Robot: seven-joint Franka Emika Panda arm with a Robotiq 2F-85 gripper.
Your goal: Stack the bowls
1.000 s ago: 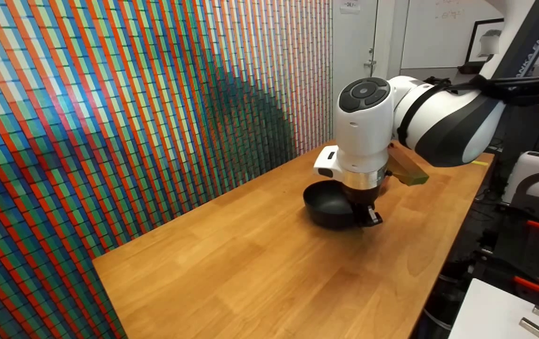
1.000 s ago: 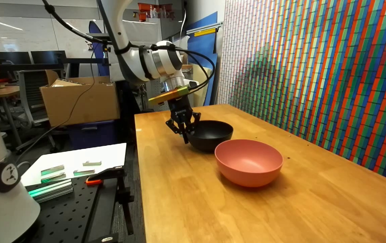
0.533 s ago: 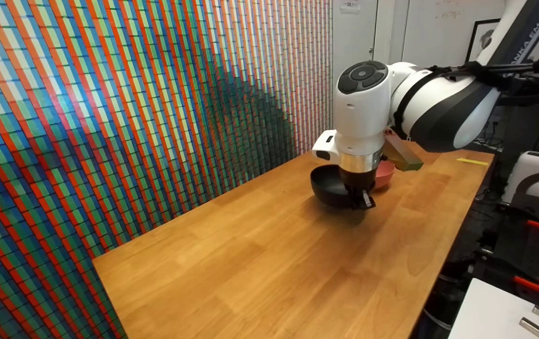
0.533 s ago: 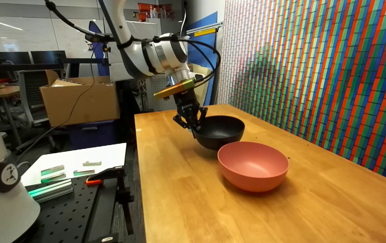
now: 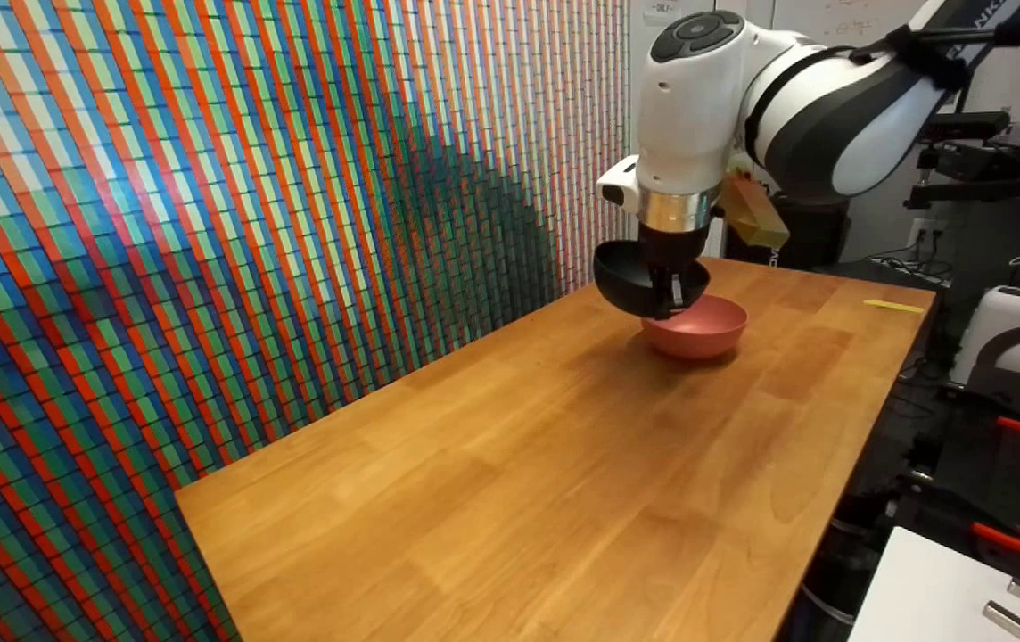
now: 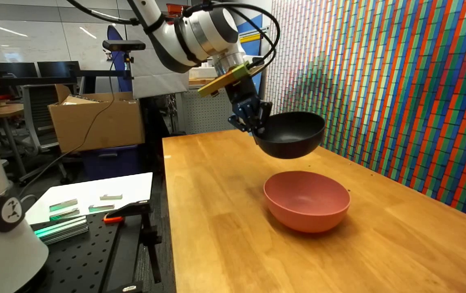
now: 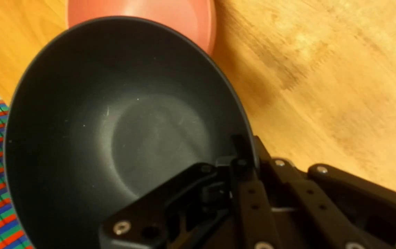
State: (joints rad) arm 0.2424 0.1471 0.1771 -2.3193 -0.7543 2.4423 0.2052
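My gripper (image 6: 256, 137) is shut on the rim of the black bowl (image 6: 292, 136) and holds it in the air, slightly tilted. The bowl also shows in an exterior view (image 5: 619, 278). In the wrist view, one finger is inside the black bowl (image 7: 115, 79) and one outside, with the rim between the fingertips. The salmon-pink bowl (image 6: 307, 203) stands upright on the table, below the black bowl and apart from it. It shows in an exterior view (image 5: 697, 332) partly behind the black bowl, and in the wrist view (image 7: 187, 17) partly covered by it.
The wooden table (image 5: 474, 499) runs along a wall with colored tiles (image 5: 367, 223). A white panel (image 6: 94, 187) with metal pieces lies beside the table. A cardboard box (image 6: 98, 126) stands behind on a blue bin (image 6: 113, 162).
My gripper has lifted the black bowl from the table, up and toward the pink bowl. The pink bowl has shifted slightly on the table.
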